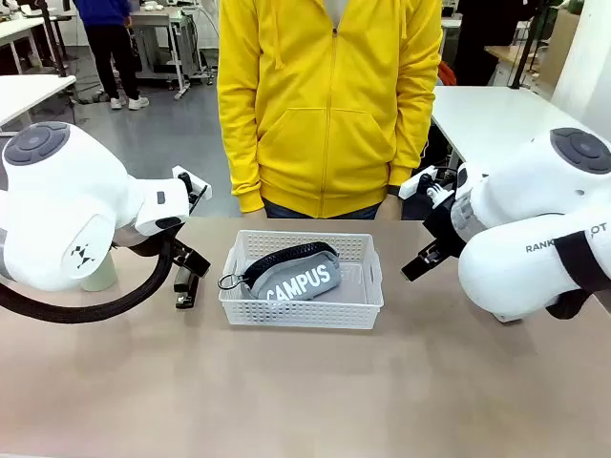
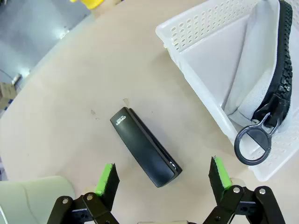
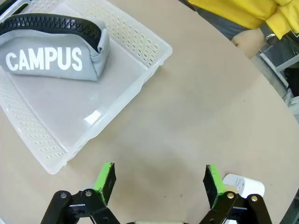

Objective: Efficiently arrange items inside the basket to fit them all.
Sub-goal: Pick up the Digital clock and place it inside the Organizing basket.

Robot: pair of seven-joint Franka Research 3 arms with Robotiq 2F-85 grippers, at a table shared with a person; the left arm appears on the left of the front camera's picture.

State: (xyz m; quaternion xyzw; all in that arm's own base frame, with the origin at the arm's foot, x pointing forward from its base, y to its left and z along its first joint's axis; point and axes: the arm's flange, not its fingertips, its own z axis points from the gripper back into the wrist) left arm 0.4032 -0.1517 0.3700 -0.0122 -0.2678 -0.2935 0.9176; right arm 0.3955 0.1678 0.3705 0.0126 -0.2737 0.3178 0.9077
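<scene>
The black stapler (image 2: 145, 147) lies mid-frame just ahead of the left gripper (image 2: 163, 173), whose jaws are wide and empty; its long axis runs upper-left to lower-right; the basket (image 2: 196, 32) sits upper right.

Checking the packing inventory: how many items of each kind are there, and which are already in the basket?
Grey pouch: 1, in the basket
Black stapler: 1, outside
Pale green cup: 1, outside
White block: 1, outside
Total: 4 items
</scene>
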